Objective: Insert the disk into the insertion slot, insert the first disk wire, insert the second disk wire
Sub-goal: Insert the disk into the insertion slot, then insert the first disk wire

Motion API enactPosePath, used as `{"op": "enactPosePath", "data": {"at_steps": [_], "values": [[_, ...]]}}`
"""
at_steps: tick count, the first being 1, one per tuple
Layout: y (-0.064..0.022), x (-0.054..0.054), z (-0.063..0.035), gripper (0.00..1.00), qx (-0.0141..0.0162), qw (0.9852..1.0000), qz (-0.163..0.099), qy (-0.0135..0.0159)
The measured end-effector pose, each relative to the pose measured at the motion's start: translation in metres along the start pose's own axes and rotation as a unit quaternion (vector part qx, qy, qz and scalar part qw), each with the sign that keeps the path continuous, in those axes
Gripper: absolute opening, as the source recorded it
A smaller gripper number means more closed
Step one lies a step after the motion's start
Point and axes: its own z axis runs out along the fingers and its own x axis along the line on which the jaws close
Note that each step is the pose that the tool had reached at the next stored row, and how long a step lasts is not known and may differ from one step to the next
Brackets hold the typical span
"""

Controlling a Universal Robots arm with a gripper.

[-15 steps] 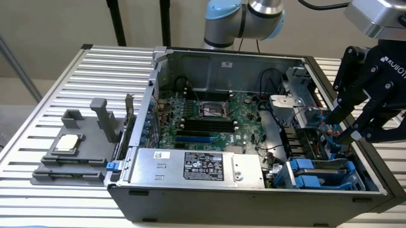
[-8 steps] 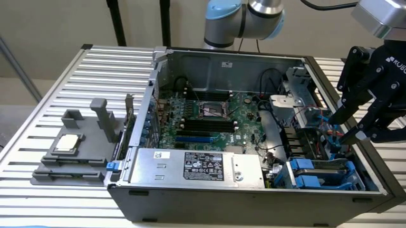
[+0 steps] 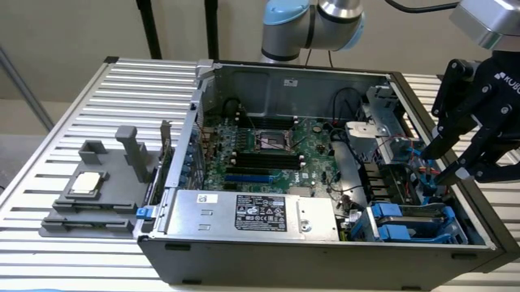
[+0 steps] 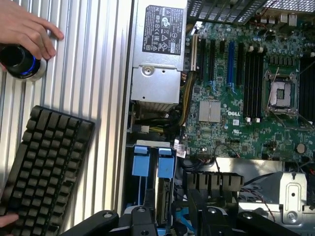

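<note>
At the exterior view's left, a ribbed aluminium table (image 3: 49, 152) carries a grey moulded plastic fixture (image 3: 97, 201) with upright posts. A square, metal-capped processor (image 3: 87, 182) lies flat on the fixture. Just to its right the open computer case (image 3: 325, 261), of dark grey sheet metal, lies on its side.

Along the case's near wall sits a boxy silver power supply (image 3: 260, 213) with a black-and-white label. Behind it spreads the green motherboard (image 3: 276, 158), with long black memory slots and a bare square socket (image 3: 272, 141).

Further right, in the near corner of the case, the insertion slot (image 3: 363, 228) is a grey sheet-metal bay. It holds two bright blue plastic carriers standing on edge, side by side. The disk (image 3: 390, 216) sits inside this bay, seen edge-on. Just behind the bay, thin blue cables (image 3: 422, 176) curl.

At the exterior view's right, the black, angular gripper (image 3: 442, 167) reaches down among those cables, close to the bay. It is partly open.

In the wrist view, a black keyboard (image 4: 44, 167) lies on the ribbed table beside the case. A person's hand (image 4: 24, 27) rests on a round black knob (image 4: 19, 61) ringed with blue light.
</note>
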Motion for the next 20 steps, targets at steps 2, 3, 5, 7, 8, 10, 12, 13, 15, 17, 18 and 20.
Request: {"op": "enactPosePath", "data": {"at_steps": [2,3,5,7,8,10,12,13,15,17,18,20], "values": [[0.0,0.0,0.0,0.4,0.0,1.0,0.0,0.0],[0.0,0.0,0.0,0.4,0.0,1.0,0.0,0.0],[0.0,0.0,0.0,0.4,0.0,1.0,0.0,0.0],[0.0,0.0,0.0,0.4,0.0,1.0,0.0,0.0],[0.0,0.0,0.0,0.4,0.0,1.0,0.0,0.0001],[0.0,0.0,0.0,0.4,-0.0001,1.0,0.0,0.0003],[0.0,0.0,0.0,0.4,-0.0001,1.0,0.0,0.0004],[-0.0008,0.0,0.0002,0.4,-0.0001,1.0,0.0,0.0003],[-0.0062,0.0,0.0002,0.4,-0.0001,1.0,0.0,-0.0001],[-0.0138,0.001,0.0006,0.4,0.0,1.0,0.0,-0.0001],[-0.0176,0.001,0.0013,0.4,0.0,1.0,0.0,-0.0002],[-0.0236,0.001,0.0043,0.4,0.0,1.0,0.0,-0.0002]]}}
